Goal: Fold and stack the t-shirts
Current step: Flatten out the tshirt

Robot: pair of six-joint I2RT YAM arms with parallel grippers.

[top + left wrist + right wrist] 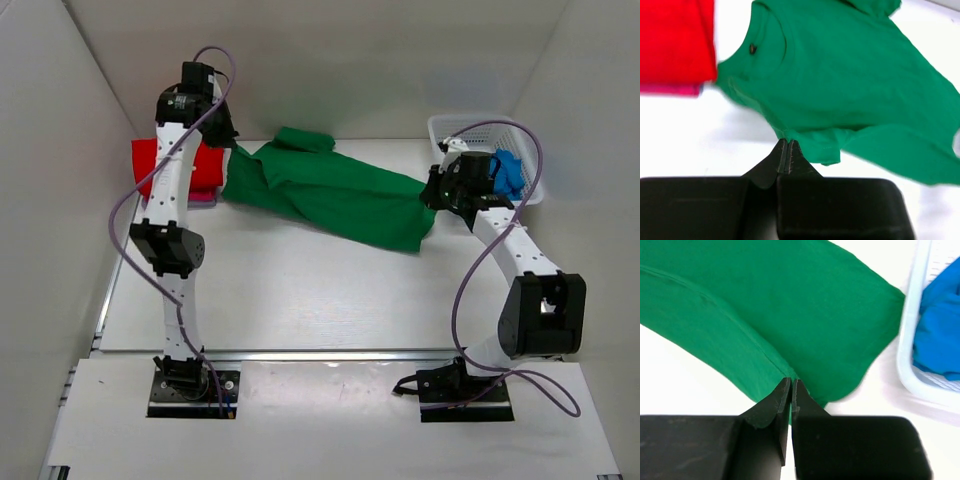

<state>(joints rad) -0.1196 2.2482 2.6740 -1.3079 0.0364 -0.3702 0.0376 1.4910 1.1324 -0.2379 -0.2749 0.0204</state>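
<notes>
**While the green shirt is held out flat, two lie stacked and one waits**

Although no fold has yet been put into it, the green shirt [320,190] is spread over the table [300,290] and reaches from one pair of fingers to the other. Its collar and body lie just beyond the left fingertips, and its lower body lies beyond the right ones. It is judged to be the shirt in hand, with all of its folding left to do.

Beyond and to the left of the left fingers, the red shirt [145,165] is seen folded. It has been laid on the pink shirt [670,90], of which only an edge shows. These two are taken as done, so about half the task is judged complete.

To the right of the right fingers stands the basket [907,365]. The blue shirt [937,335] is bunched inside it, neither folded nor stacked.

The left gripper [787,145] is pressed together on a hem near the sleeve of the green shirt. The right gripper [791,382] is likewise pinched on the bottom hem, with no gap seen between its fingers.
</notes>
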